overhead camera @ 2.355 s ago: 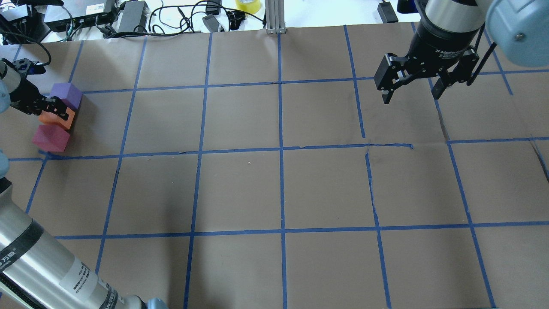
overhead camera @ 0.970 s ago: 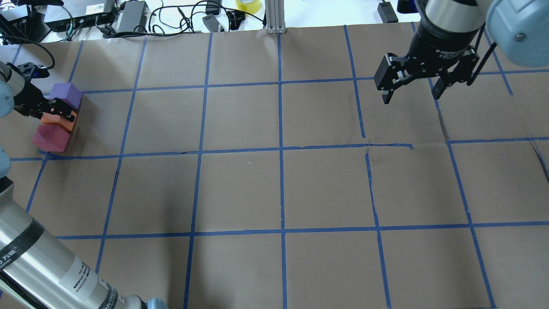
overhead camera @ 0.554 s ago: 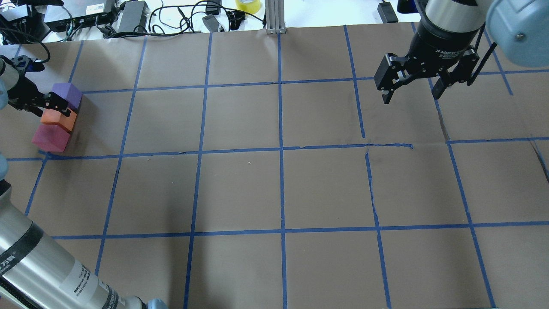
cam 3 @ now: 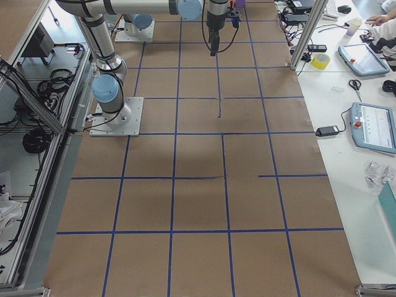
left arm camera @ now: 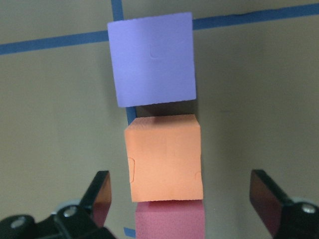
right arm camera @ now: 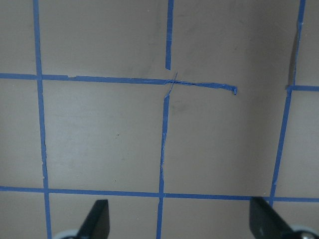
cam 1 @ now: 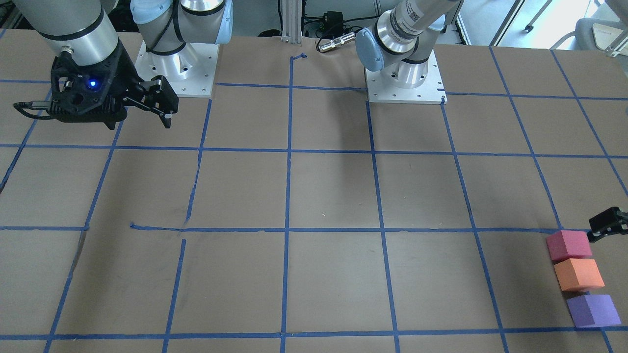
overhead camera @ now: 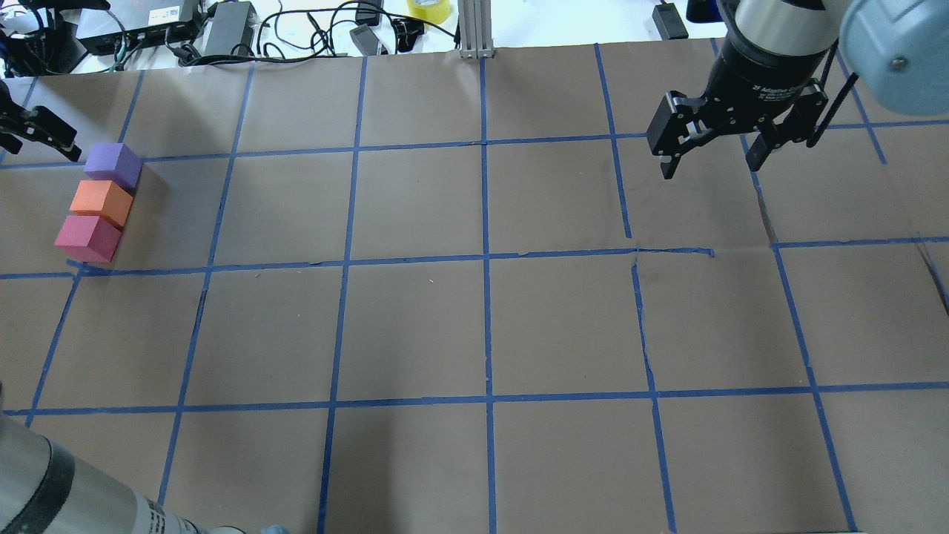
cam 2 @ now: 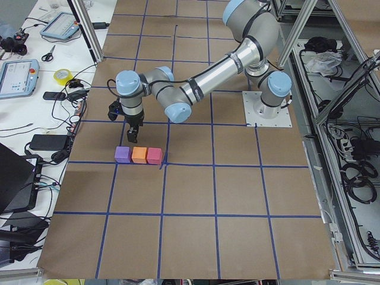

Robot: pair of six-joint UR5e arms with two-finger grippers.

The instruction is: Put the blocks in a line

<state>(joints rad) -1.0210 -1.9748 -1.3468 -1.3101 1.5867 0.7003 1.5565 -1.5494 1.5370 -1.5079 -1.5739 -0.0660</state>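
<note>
The left end effector (left arm camera: 183, 199) hangs spread and empty over the orange block (left arm camera: 164, 157), which sits on the worktop (overhead camera: 474, 326) in a straight row between the purple block (left arm camera: 152, 59) and the pink block (left arm camera: 169, 219). The line looks finished, so the best move is to lift straight up with the fingers wide, clear of the orange block's neighbours. The right end effector (overhead camera: 712, 167), also spread, waits well apart from the orange block.

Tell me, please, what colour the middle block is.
The middle block is orange, best in left wrist view.

bright, even overhead light — soft shadows, sharp frames, no glare
</note>
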